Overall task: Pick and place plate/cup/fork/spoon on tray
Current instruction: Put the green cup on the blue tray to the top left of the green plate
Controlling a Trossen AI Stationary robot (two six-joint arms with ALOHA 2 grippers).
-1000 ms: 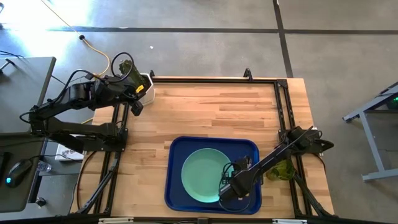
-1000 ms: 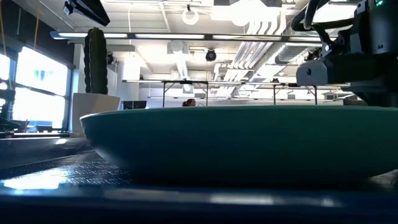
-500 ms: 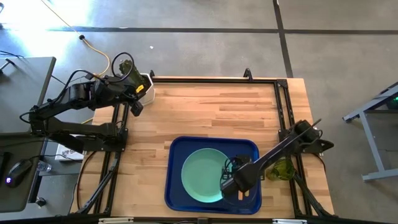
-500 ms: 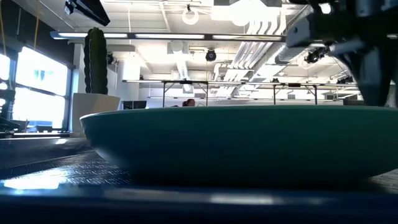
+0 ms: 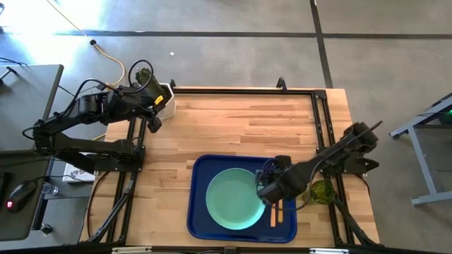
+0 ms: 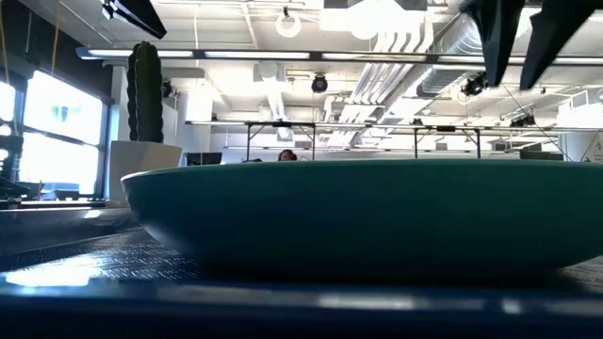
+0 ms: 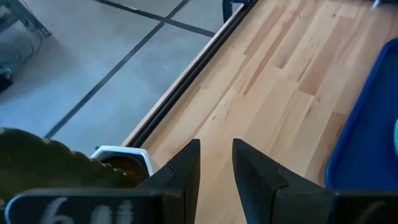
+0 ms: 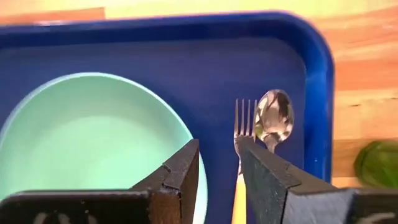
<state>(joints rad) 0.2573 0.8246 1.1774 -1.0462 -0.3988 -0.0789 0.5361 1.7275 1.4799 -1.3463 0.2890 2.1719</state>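
Observation:
The deep-blue tray [image 5: 200, 212] lies at the table's near middle. The mint-green plate [image 5: 230, 200] rests flat in it and fills the low view [image 6: 358, 217]. The fork [image 8: 244, 121] and the spoon [image 8: 275, 117] lie side by side on the tray floor, right of the plate; their orange handles show in the high view [image 5: 275, 214]. The dark-green cup [image 5: 322, 192] stands on the table just right of the tray. My right gripper [image 5: 266, 189] is open and empty above the plate's right edge and the fork; its fingers show in the low view [image 6: 513, 38]. My left gripper [image 5: 152, 121] is open and empty at the far left.
A white pot with a cactus [image 5: 164, 95] stands at the table's far left corner, beside my left gripper. Black frame rails run along the table's left [image 5: 131, 176] and right [image 5: 326, 141] sides. Bare wood [image 5: 240, 123] lies between the tray and the far edge.
My right gripper has risen and gone from the tray's near right corner toward the far edge. The fork and spoon handles, which it covered before, now show lying on the tray.

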